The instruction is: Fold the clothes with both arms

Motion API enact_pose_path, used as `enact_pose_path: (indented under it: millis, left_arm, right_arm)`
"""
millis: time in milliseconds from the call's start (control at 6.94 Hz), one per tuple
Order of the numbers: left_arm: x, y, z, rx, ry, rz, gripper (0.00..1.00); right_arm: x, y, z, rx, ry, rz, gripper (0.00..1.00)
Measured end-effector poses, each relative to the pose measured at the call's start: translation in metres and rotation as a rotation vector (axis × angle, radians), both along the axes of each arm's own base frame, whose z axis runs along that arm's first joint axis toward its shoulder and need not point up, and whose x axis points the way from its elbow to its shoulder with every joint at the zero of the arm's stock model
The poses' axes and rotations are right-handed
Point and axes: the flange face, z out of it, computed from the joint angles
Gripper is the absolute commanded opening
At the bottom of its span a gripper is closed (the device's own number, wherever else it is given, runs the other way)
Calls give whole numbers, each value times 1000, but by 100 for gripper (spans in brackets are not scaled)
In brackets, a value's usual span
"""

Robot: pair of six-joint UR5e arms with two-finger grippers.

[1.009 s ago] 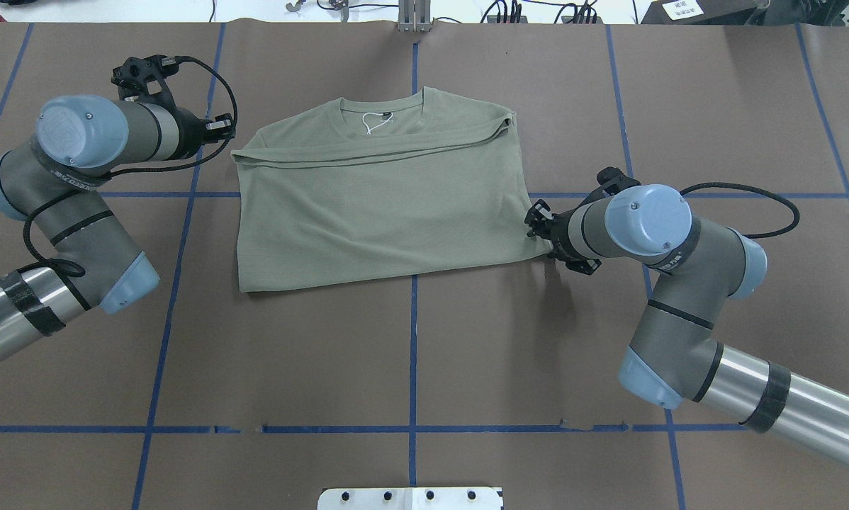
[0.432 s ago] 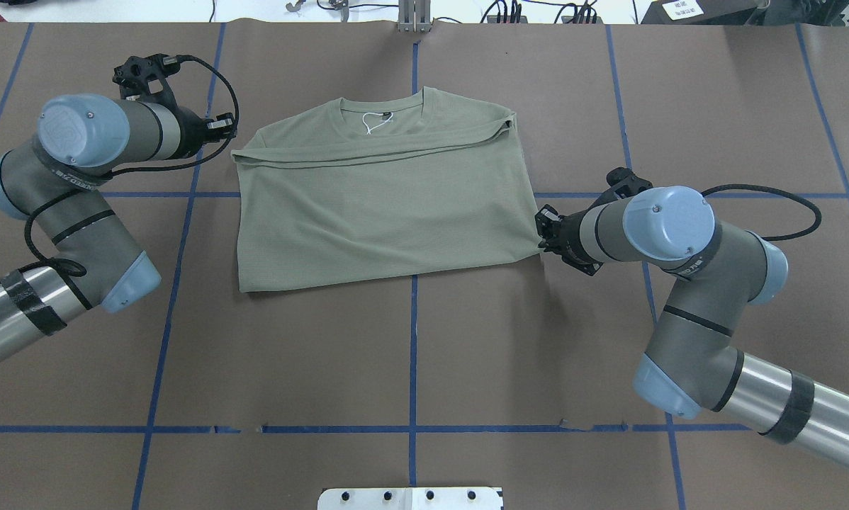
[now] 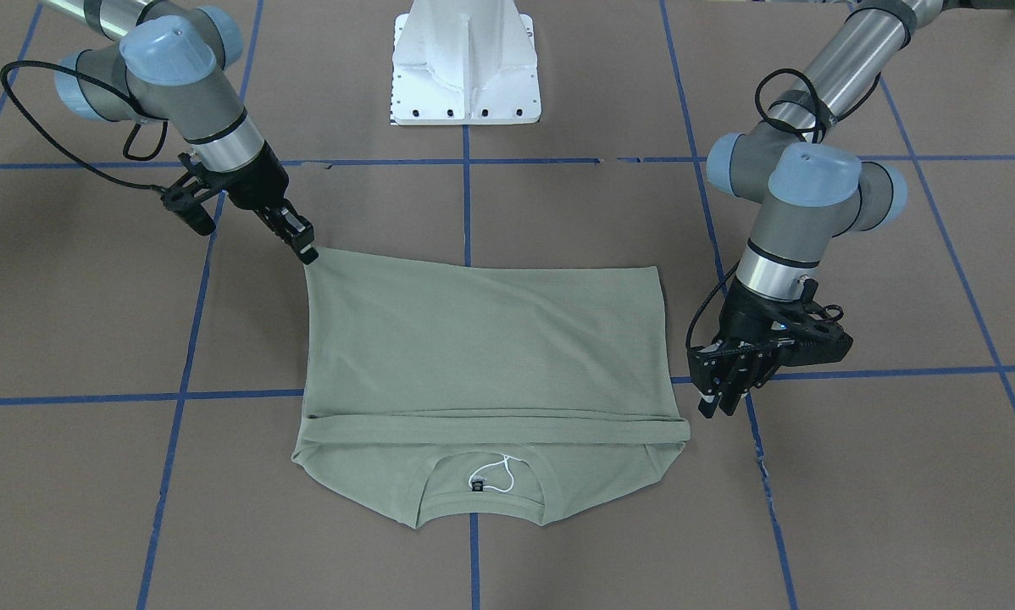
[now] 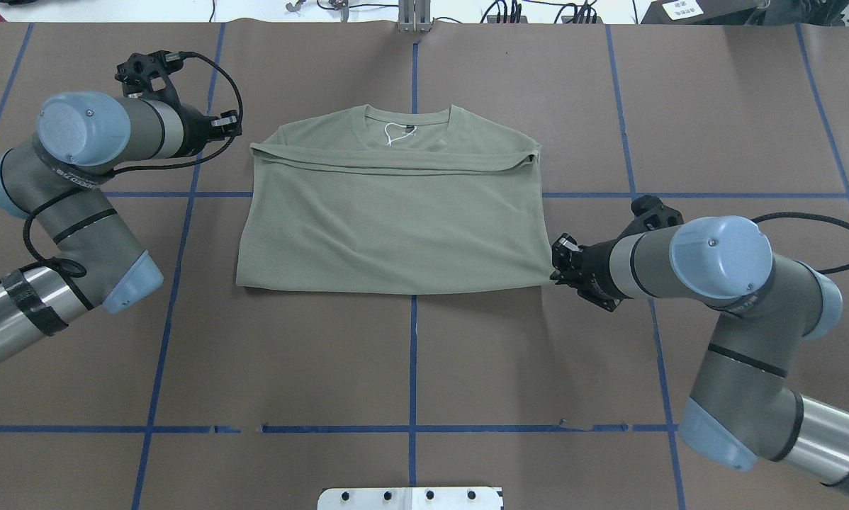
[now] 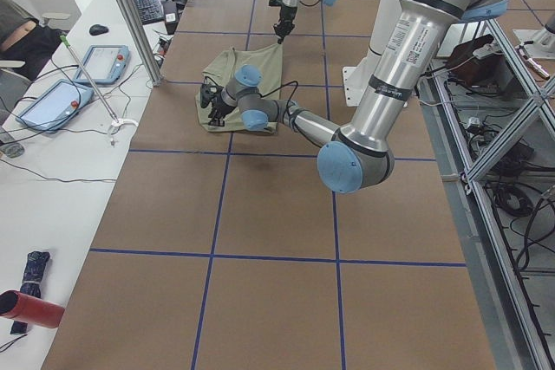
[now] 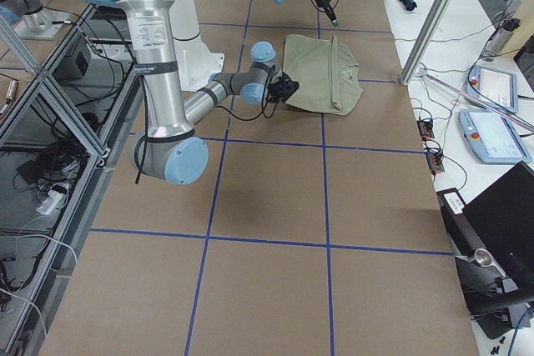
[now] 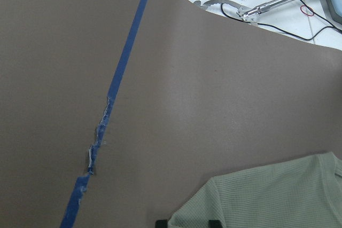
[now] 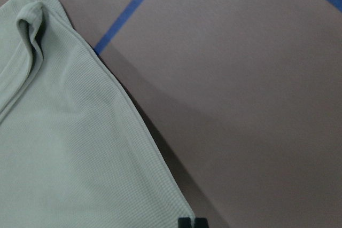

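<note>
1. The right gripper [image 3: 306,250] is clamped on the hem corner of the shirt [image 4: 396,227] on the robot's right side. In the right wrist view its two fingertips [image 8: 184,222] stand close together at the very point of that corner. The cloth is drawn to a slight peak there.
2. The left gripper [image 3: 712,400] has its jaws parted and holds nothing. It hangs just beside the end of the fold at the shirt's left shoulder, not touching the cloth. In the left wrist view the shoulder edge shows between its separated fingertips [image 7: 162,222].
3. The shirt lies flat near the middle of the table [image 4: 424,368], with the neck on the far side from the robot and the hem on the near side. A folded band runs straight across it below the neck. No sleeve lies outside the body outline.
4. Inside the neck, the white loop string [image 4: 393,134] lies beside the black label [image 4: 409,129].
5. The table has a brown cover marked with blue tape lines [image 4: 413,354]. The shirt straddles the central line.
6. The white pedestal base [image 3: 465,63] stands at the robot's edge of the table, well apart from the shirt.
</note>
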Motion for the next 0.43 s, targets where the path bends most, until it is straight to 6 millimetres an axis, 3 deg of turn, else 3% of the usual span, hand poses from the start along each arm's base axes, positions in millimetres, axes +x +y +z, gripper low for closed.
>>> enact_pose_path:
  millis: [144, 432]
  left_arm:
    - [-4, 17, -16, -4, 51, 52, 66]
    - [-12, 75, -49, -65, 198, 168, 67]
  right_arm:
    - [13, 36, -3, -39, -24, -27, 0]
    - [32, 108, -1, -79, -25, -139, 0]
